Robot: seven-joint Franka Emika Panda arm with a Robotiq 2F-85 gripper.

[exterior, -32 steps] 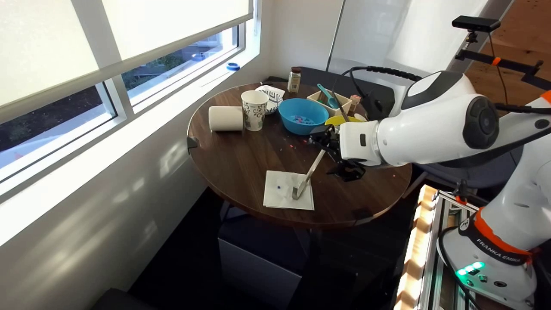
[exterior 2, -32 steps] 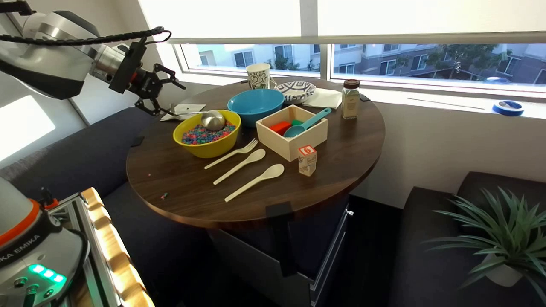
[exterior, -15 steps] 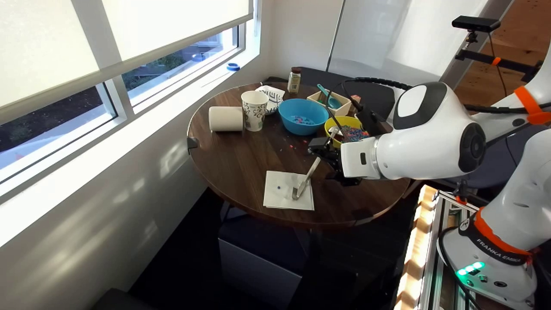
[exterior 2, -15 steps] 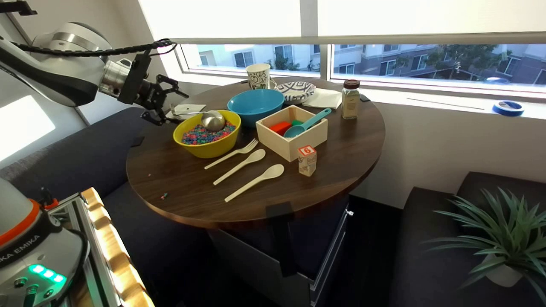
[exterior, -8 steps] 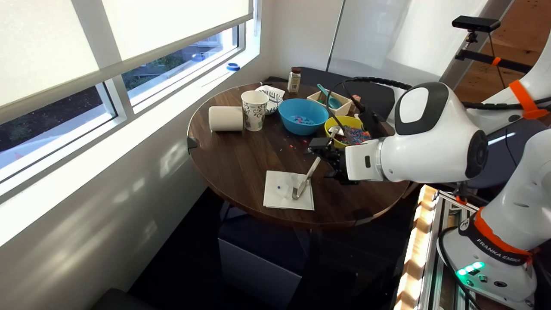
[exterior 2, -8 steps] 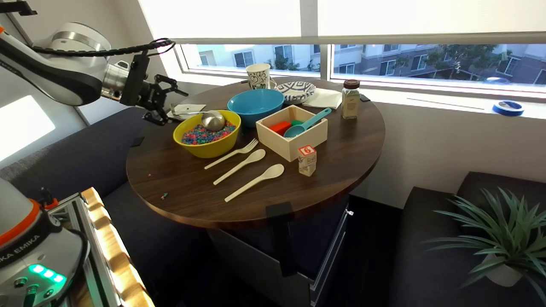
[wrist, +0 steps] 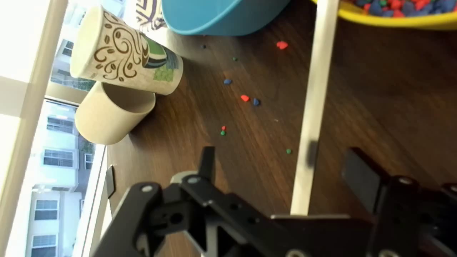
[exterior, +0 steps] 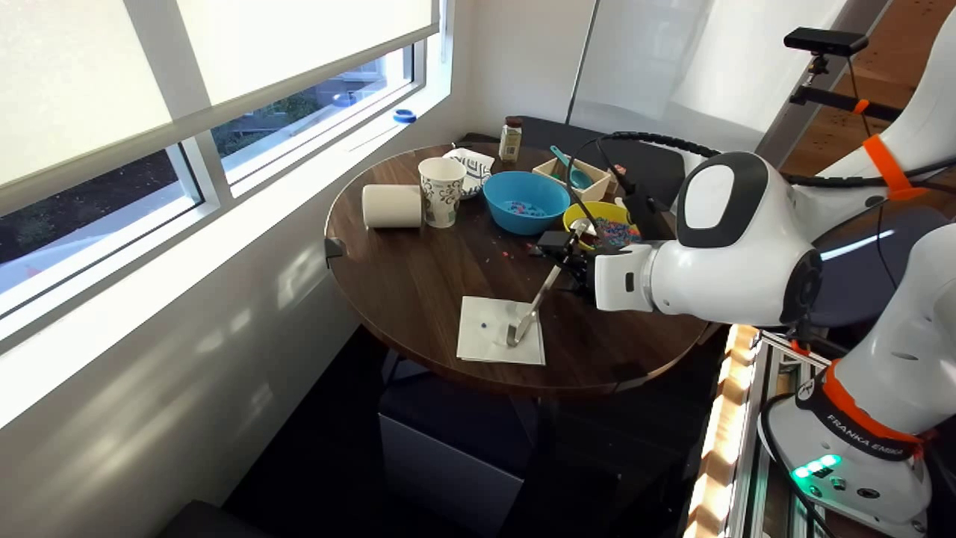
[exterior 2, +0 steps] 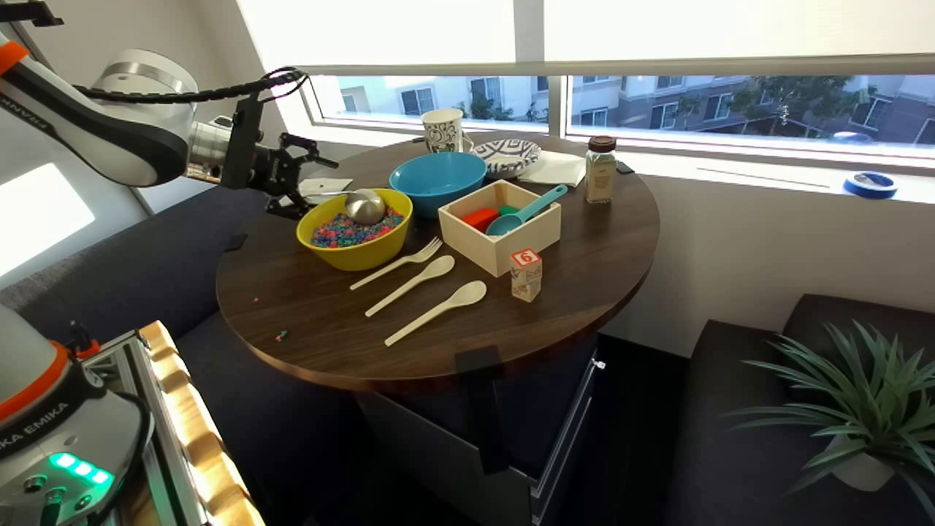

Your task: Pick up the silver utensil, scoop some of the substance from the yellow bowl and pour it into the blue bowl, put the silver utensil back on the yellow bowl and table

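The silver utensil is a ladle whose scoop (exterior 2: 365,207) rests in the yellow bowl (exterior 2: 365,257), on the substance (exterior 2: 343,232), a heap of multicoloured bits. Its long handle (wrist: 314,107) slants out over the rim, with the hooked end over a napkin in an exterior view (exterior: 515,334). My gripper (wrist: 282,160) is open around the handle, fingers on both sides with a visible gap to each, the right finger (wrist: 362,180) nearer. Beside the yellow bowl stands the blue bowl (exterior 2: 424,199); some bits lie inside it. Both are on the dark wooden table (exterior 2: 329,329).
Several loose bits are scattered on the tabletop. Near the blue bowl are a patterned cup (wrist: 125,50), a lying cup (wrist: 110,114) and a wooden box (exterior 2: 475,245) with a teal scoop. Pale cutlery (exterior 2: 434,314), stacked blocks (exterior 2: 526,276) and a spice jar (exterior 2: 600,172) are also there.
My gripper has come down and moved toward the yellow bowl, so that the handle now sits between its fingers. The utensil and both bowls have stayed in place.
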